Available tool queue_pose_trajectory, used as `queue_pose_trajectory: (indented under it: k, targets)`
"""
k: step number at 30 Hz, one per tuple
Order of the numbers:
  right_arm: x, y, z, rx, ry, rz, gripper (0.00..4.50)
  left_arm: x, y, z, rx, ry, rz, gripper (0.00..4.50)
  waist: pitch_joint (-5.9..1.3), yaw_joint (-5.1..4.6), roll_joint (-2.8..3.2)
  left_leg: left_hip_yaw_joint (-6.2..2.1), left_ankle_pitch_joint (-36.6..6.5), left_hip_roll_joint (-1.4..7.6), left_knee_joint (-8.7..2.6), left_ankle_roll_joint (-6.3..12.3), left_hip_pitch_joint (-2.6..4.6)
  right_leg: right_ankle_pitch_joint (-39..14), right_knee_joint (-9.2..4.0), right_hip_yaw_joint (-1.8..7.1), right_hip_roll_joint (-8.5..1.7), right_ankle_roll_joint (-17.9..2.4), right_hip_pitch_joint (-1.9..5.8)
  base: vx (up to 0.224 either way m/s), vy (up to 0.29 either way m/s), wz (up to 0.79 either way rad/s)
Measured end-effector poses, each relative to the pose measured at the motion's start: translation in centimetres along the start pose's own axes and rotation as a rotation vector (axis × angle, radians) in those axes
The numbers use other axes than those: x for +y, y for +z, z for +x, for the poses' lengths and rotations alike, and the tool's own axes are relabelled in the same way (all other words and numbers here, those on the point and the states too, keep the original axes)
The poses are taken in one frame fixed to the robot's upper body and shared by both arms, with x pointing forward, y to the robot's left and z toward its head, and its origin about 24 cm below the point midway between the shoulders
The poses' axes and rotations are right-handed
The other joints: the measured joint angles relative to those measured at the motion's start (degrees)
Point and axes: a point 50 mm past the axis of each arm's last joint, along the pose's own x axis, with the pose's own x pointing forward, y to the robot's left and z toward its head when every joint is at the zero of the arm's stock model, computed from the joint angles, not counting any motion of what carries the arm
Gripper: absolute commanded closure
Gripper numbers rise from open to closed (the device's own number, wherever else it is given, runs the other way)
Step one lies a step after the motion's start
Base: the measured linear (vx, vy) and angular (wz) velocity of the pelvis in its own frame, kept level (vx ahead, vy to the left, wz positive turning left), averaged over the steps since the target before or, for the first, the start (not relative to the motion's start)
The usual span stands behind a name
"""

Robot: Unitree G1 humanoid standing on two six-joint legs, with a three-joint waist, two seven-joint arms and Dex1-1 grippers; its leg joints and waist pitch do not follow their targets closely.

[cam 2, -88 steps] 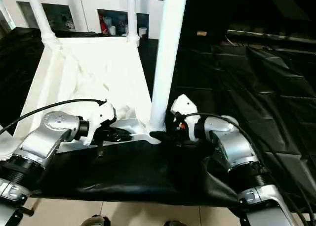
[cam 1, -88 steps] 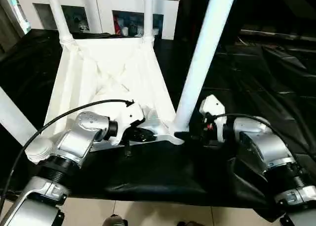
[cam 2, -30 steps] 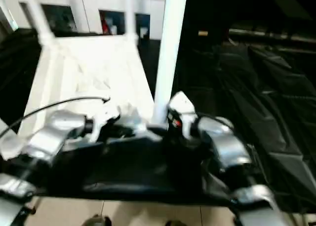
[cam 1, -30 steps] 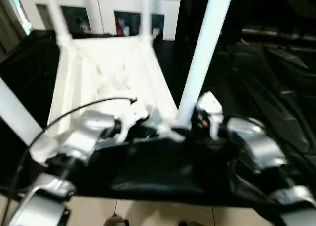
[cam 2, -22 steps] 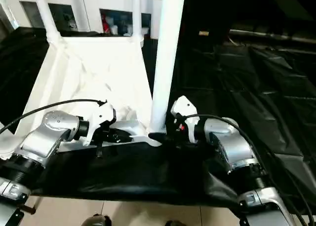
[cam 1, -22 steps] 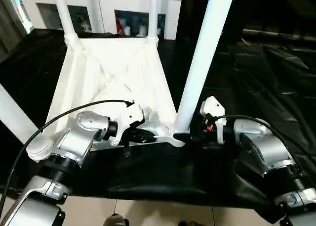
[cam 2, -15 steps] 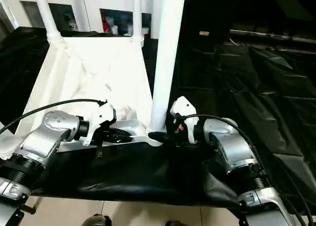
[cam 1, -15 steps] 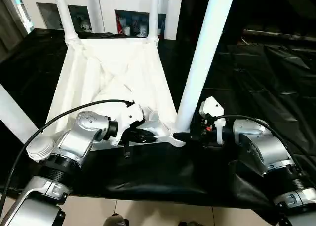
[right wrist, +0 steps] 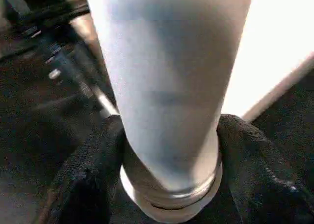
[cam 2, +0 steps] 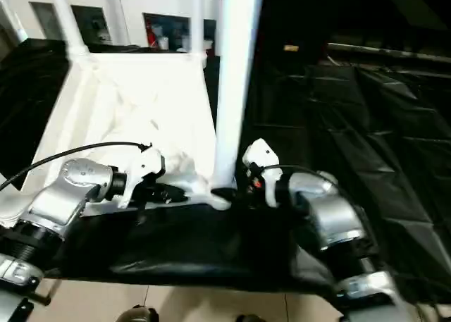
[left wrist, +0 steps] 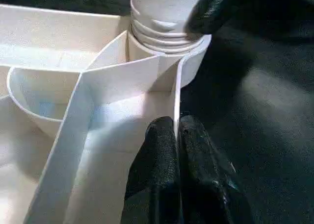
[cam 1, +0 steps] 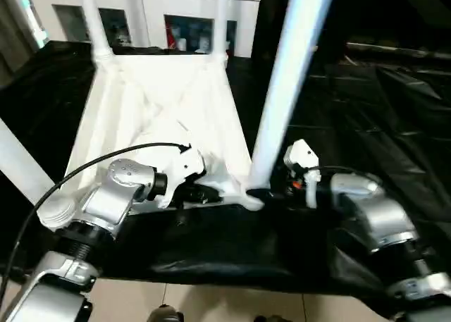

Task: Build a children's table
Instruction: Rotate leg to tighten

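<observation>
The children's table lies upside down on black cloth, its white tabletop showing the ribbed underside. Two far legs stand in their sockets, and a third leg rises at the near left. The near right leg stands in its corner socket. My right gripper is shut on this leg's base, with black fingers pressed on both sides of the tube. My left gripper is shut on a thin rib of the tabletop beside that socket.
A white glass-door cabinet stands behind the table. Crumpled black cloth covers the surface to the right. Pale floor tiles show below the cloth's near edge.
My right gripper's fingers have closed in on the base of the near right leg. The left gripper has kept its hold on the rib.
</observation>
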Motion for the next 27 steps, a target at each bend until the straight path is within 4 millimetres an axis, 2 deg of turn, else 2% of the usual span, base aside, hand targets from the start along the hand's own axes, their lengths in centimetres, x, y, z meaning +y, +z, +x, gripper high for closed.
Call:
queue_pose_trajectory:
  k: [5, 11, 12, 13, 15, 16, 17, 18, 23, 27]
  targets:
    - [-1.3, 0.4, 2.6, -0.056, -0.337, 0.131, 1.91, 1.1, 1.3, 2.7, -0.005, 0.185, -0.063, 4.5, -0.01, -1.36, -0.01, -0.19, 0.01, -0.02, 0.03, -0.03, 0.08, 0.0, -0.01, 0.02, 0.01, 0.05, -0.04, 0.0, 0.0, 0.0]
    - [-1.8, 0.8, 4.1, -0.055, -0.555, 0.161, 1.91, 1.0, 2.6, 5.5, -0.008, 0.299, -0.126, 4.5, -0.34, -1.37, 0.31, -0.24, 0.01, -0.11, 0.08, -0.02, 0.0, 0.01, -0.07, 0.11, 0.0, 0.06, 0.06, 0.0, 0.0, 0.0]
    - [-1.8, 0.8, 4.2, -0.056, -0.567, 0.159, 1.56, 0.8, 2.7, 5.8, -0.008, 0.304, -0.128, 4.5, -0.43, -1.33, 0.4, -0.24, 0.01, -0.11, 0.09, -0.02, 0.01, 0.0, -0.08, 0.11, 0.0, 0.07, 0.08, 0.0, 0.0, 0.0]
    - [-1.9, 0.8, 4.2, -0.058, -0.57, 0.154, 1.21, 0.8, 2.7, 5.9, -0.008, 0.307, -0.129, 4.5, -0.5, -1.34, 0.5, -0.24, 0.01, -0.1, 0.09, -0.02, 0.01, -0.02, -0.08, 0.11, 0.01, 0.1, 0.08, 0.0, 0.0, 0.0]
    - [-1.9, 0.9, 4.3, -0.057, -0.57, 0.147, 1.21, 0.8, 2.8, 5.9, -0.011, 0.308, -0.13, 4.5, -0.57, -1.21, 0.63, -0.23, 0.01, -0.09, 0.07, -0.02, -0.02, -0.05, -0.07, 0.07, 0.02, 0.15, 0.07, 0.0, 0.0, 0.0]
    - [-1.9, 0.9, 4.4, -0.057, -0.569, 0.146, 1.01, 0.8, 2.8, 6.0, -0.012, 0.31, -0.129, 4.5, -0.57, -1.18, 0.63, -0.22, 0.01, -0.07, 0.05, -0.02, -0.04, -0.01, -0.07, 0.04, 0.05, 0.09, 0.05, 0.0, 0.0, 0.0]
    - [-1.9, 1.0, 4.4, -0.059, -0.567, 0.145, 1.01, 0.8, 2.9, 5.9, -0.011, 0.31, -0.129, 4.5, -0.57, -1.18, 0.64, -0.21, 0.01, -0.06, 0.04, -0.02, -0.05, -0.01, -0.07, 0.03, 0.05, 0.08, 0.05, 0.0, 0.0, 0.0]
    - [-1.9, 1.1, 4.4, -0.059, -0.564, 0.143, 0.77, 0.9, 2.8, 5.9, -0.011, 0.311, -0.128, 4.5, -0.57, -1.18, 0.64, -0.19, 0.01, -0.06, 0.02, -0.02, -0.05, -0.01, -0.07, 0.03, 0.06, 0.08, 0.04, 0.0, 0.0, 0.0]
    - [-2.1, 1.0, 3.6, -0.043, -0.436, 0.081, 0.49, 1.2, 2.5, 4.9, -0.013, 0.277, -0.099, 4.5, -0.49, -1.23, 0.63, -0.19, 0.01, -0.03, -0.04, -0.02, -0.1, -0.03, -0.08, 0.0, 0.08, 0.11, -0.04, 0.0, 0.0, 0.0]
    - [-2.2, 0.9, 2.2, -0.011, -0.323, 0.001, 0.49, 1.3, 1.9, 3.7, -0.013, 0.212, -0.07, 4.5, -0.43, -0.85, 0.6, -0.17, 0.01, -0.02, -0.15, -0.02, -0.11, -0.02, -0.1, -0.04, 0.08, 0.11, -0.07, 0.0, 0.0, 0.0]
